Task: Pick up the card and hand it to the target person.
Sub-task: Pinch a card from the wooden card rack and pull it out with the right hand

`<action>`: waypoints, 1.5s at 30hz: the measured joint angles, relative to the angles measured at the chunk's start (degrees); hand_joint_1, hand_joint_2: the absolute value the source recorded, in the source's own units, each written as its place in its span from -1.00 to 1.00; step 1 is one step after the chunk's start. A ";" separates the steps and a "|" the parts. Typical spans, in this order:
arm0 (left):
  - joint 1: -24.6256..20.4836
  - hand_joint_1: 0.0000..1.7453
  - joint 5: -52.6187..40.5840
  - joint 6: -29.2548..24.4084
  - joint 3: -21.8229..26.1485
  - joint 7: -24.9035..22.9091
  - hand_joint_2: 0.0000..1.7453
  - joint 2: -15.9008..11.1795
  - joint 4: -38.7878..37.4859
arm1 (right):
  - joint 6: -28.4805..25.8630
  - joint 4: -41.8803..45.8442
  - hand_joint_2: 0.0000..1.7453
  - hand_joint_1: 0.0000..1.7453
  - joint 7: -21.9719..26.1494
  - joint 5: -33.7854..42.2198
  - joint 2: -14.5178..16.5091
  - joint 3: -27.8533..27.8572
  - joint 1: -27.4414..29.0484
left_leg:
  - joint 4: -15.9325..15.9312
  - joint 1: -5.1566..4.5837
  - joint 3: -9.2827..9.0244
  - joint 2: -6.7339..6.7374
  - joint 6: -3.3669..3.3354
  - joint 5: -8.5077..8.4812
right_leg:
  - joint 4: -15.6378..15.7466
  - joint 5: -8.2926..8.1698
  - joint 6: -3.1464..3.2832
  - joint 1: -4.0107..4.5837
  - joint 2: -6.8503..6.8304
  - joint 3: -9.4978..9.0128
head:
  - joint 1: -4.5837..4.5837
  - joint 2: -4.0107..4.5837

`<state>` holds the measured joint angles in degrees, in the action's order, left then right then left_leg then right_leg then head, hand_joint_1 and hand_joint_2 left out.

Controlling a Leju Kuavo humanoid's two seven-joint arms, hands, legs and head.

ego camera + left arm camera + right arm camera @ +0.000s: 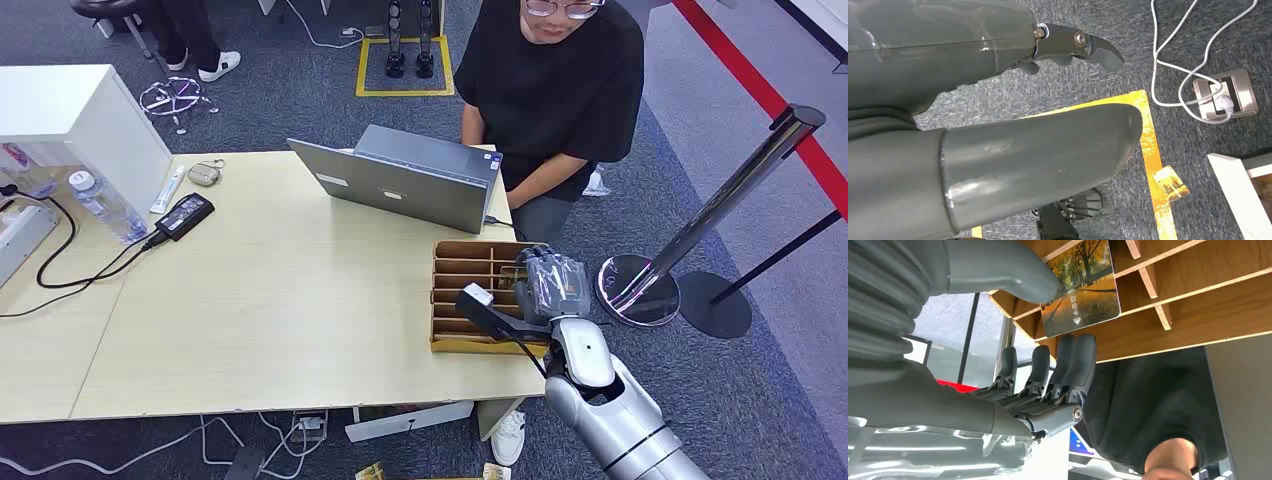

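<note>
I see my right hand at the wooden slotted organizer, thumb and fingers open around the power card. It looks thin, stiff, light and slick, so I'd grip the flat faces firmly.

Even, bright overhead light falls on the desk, with soft shadows. Glare streaks the metal post at 3 o'clock. The wrist views show a blurred, close robot hand.
</note>
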<state>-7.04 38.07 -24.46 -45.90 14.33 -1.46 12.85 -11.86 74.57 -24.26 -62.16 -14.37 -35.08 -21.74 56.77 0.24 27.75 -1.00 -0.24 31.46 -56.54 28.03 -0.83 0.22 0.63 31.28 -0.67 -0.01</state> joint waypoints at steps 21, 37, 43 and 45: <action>-0.13 -1.00 -0.02 0.00 -0.01 -0.45 -1.00 0.00 0.00 | 0.17 -1.15 1.00 0.20 -0.03 0.09 0.30 -1.23 -0.14 | 0.00 0.00 0.00 0.00 0.00 0.00 | 0.00 0.00 0.00 0.00 0.00 0.00 | -0.01 0.00; -0.21 -1.00 -0.02 -0.02 -0.02 -0.54 -1.00 0.00 0.00 | -0.59 -1.52 1.00 0.66 0.09 0.82 0.36 -2.03 -0.63 | 0.00 0.00 -0.02 0.00 0.00 0.00 | 0.00 0.00 0.00 0.00 0.01 0.00 | 0.00 0.00; -0.26 -1.00 -0.05 -0.03 0.00 -0.54 -1.00 0.00 0.00 | -1.10 -1.52 1.00 0.68 0.45 1.11 0.42 -2.26 -0.63 | 0.00 0.00 -0.04 0.01 0.00 0.00 | 0.00 0.00 0.00 0.00 0.01 -0.02 | 0.00 0.01; -0.26 -1.00 -0.08 -0.04 0.00 -0.54 -1.00 0.00 0.00 | -1.28 -1.52 1.00 0.68 0.48 1.13 0.42 -2.27 -0.63 | 0.00 0.00 -0.04 0.01 0.00 -0.01 | 0.00 -0.01 0.00 0.00 0.01 -0.02 | -0.01 0.01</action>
<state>-7.31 37.99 -24.50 -45.90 13.79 -1.46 12.85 -13.14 73.05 -23.78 -61.04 -13.96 -37.35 -22.37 56.78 0.24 27.71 -0.99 -0.24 31.46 -56.54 28.02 -0.83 0.22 0.64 31.26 -0.67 0.00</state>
